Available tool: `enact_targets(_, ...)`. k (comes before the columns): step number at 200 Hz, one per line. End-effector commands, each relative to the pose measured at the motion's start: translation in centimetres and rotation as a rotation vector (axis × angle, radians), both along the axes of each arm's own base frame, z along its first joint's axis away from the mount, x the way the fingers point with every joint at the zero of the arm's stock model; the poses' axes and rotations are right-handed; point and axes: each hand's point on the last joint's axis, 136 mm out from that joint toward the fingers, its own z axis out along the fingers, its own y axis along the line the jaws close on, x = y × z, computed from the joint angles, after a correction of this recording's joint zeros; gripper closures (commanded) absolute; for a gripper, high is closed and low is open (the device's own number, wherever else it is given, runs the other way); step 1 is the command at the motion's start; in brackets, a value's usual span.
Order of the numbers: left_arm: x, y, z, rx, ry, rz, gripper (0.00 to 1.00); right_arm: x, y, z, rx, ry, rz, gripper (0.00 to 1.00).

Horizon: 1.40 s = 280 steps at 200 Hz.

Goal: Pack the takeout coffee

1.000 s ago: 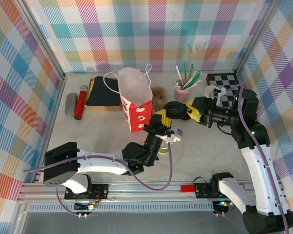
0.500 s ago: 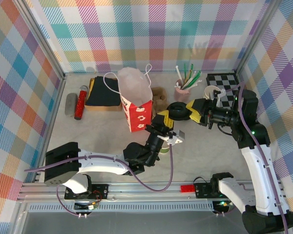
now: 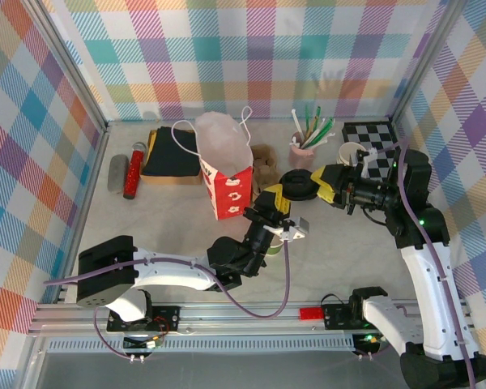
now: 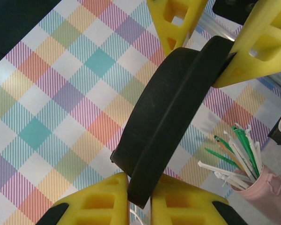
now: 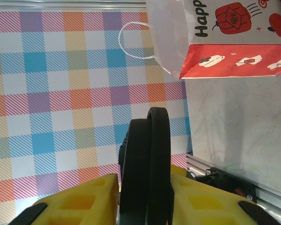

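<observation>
The takeout coffee's black round lid (image 3: 296, 181) hangs in the air roughly flat, right of the bag. My left gripper (image 3: 274, 197) is shut on its near rim; in the left wrist view the lid (image 4: 173, 108) rises from between that gripper's (image 4: 139, 185) yellow fingers. My right gripper (image 3: 314, 182) is part open around the opposite rim, and its fingers (image 4: 267, 42) show at the top of that view. In the right wrist view the lid (image 5: 147, 164) is seen from the side inside the right gripper (image 5: 145, 187). A sliver of a green-banded cup (image 3: 272, 248) peeks out beneath my left wrist, mostly hidden.
A red and white paper bag (image 3: 227, 162) stands open at centre back, also seen in the right wrist view (image 5: 225, 33). A pink cup of straws (image 3: 304, 150), a white-rimmed cup (image 3: 352, 152) and a checkered board (image 3: 373, 138) sit back right. Dark cloth (image 3: 170, 152) and a red tube (image 3: 134, 170) lie back left.
My right gripper's jaws have partly closed around the lid's far rim. The lid and my left gripper have drifted slightly to the right.
</observation>
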Motion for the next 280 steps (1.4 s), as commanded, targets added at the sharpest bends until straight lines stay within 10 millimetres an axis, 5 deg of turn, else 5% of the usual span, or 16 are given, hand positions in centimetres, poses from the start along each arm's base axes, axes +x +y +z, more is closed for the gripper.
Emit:
enact_targets(1, 0.1, 0.3, 1.3, -0.023, -0.020, 0.009, 0.85, -0.3, 0.1, 1.2, 0.026, -0.056, 0.019, 0.69)
enact_targets(82, 0.2, 0.0, 1.0, -0.013, -0.020, 0.010, 0.81, -0.3, 0.2, 1.0, 0.031, -0.061, 0.024, 0.79)
enact_targets(158, 0.3, 0.5, 1.4, -0.030, -0.017, 0.015, 0.83, -0.1, -0.5, 1.2, 0.027, -0.063, -0.021, 0.61)
enact_targets(280, 0.4, 0.7, 1.6, -0.029, -0.022, 0.020, 0.84, 0.1, -1.1, 1.0, 0.034, -0.050, -0.046, 0.81)
